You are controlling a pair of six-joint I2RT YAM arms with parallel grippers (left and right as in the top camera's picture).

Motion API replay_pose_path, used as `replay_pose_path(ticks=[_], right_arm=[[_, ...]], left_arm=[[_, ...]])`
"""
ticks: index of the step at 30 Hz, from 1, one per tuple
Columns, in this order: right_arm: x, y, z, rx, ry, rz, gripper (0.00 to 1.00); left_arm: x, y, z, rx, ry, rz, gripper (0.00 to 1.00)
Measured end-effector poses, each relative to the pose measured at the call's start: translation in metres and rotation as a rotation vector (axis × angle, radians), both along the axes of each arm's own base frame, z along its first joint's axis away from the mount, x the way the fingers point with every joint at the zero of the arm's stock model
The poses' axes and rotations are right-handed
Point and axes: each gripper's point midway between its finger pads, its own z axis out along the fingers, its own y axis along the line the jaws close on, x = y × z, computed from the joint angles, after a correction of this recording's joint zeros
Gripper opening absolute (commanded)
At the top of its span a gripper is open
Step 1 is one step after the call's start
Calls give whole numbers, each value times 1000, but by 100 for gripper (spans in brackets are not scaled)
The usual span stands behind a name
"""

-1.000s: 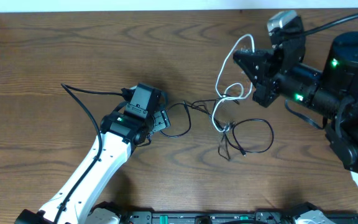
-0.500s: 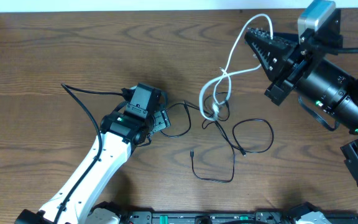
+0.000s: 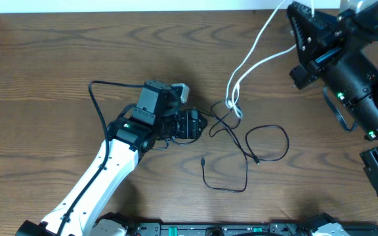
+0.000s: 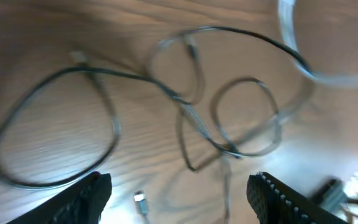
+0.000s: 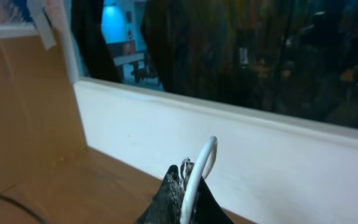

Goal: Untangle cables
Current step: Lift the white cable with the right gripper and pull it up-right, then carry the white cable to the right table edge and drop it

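My right gripper [image 3: 298,10] is shut on the white cable [image 3: 258,49] at the table's far right and holds it raised; the cable hangs in two strands down to a knot [image 3: 233,108] with the black cables. In the right wrist view the white loop [image 5: 199,163] sticks out of the closed jaws [image 5: 184,186]. Thin black cables [image 3: 264,141] lie looped mid-table, one trailing to a plug end [image 3: 203,160]. My left gripper [image 3: 190,124] is open just left of the tangle. The left wrist view shows blurred black loops [image 4: 191,93] and a plug [image 4: 140,199] between the open fingers [image 4: 179,199].
The brown wooden table [image 3: 77,59] has a white wall along its far edge. A thick black arm cable [image 3: 100,98] arcs beside the left arm. A black rail [image 3: 209,229] runs along the front edge.
My right gripper rose and moved up-right with the white cable, pulling it out straight. My left gripper moved right toward the tangle. A black cable dropped and spread out.
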Motion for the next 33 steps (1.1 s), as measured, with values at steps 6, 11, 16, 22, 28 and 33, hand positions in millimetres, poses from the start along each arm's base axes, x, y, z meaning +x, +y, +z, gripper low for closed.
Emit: replay_pose_path(ticks=[6, 11, 16, 22, 28, 33], right_arm=[[1, -5, 12, 21, -43, -28, 1], [2, -7, 12, 23, -44, -42, 1], [3, -8, 15, 61, -36, -44, 1], [2, -8, 18, 89, -31, -41, 1], [2, -8, 18, 99, -27, -41, 1], [10, -25, 19, 114, -31, -143, 1]], left_arm=[[-17, -27, 16, -110, -38, -179, 75], [-29, -46, 21, -114, -99, -280, 75], [-23, -54, 16, -24, -183, -277, 75], [-8, -63, -12, 72, -207, -255, 75], [7, -65, -56, 138, -147, -228, 8], [-3, -56, -78, 188, -57, -224, 7]])
